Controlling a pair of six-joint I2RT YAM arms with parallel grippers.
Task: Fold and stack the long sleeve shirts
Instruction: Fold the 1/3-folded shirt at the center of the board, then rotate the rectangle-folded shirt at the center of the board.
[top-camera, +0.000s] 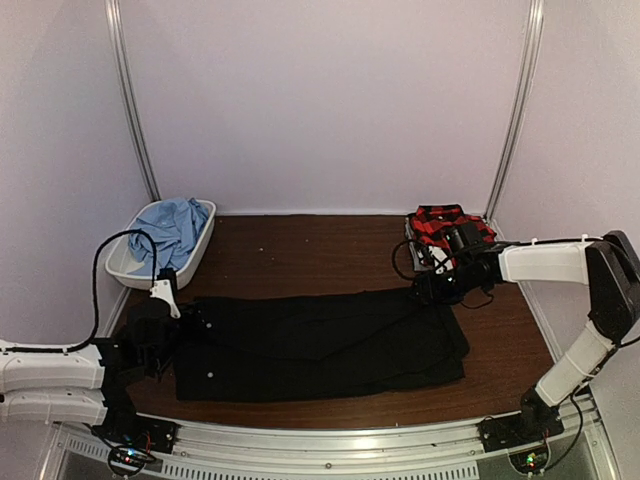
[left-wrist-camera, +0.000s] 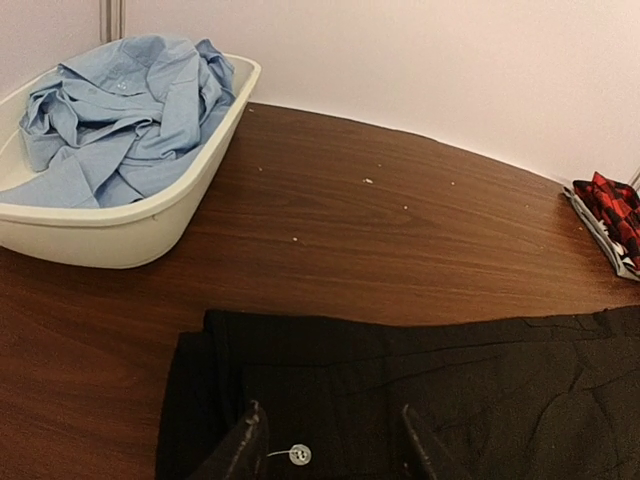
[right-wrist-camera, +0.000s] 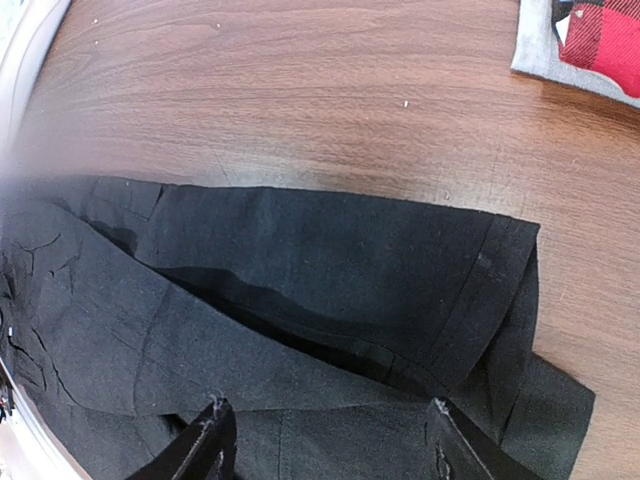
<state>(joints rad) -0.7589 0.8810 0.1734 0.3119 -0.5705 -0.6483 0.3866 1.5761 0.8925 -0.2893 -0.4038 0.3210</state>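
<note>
The black long sleeve shirt lies folded into a long flat strip across the middle of the table. My left gripper hovers over its left end, open; in the left wrist view its fingertips stand apart above the black cloth, a white button between them. My right gripper is open over the strip's right end, both fingers apart above the black shirt with nothing held. The red-and-black plaid shirt sits folded at back right. The light blue shirt is bunched in a tub.
A white plastic tub stands at the back left and holds the blue shirt. The plaid shirt rests on a folded grey shirt. Pale walls close the table on three sides. Black cables loop near both wrists.
</note>
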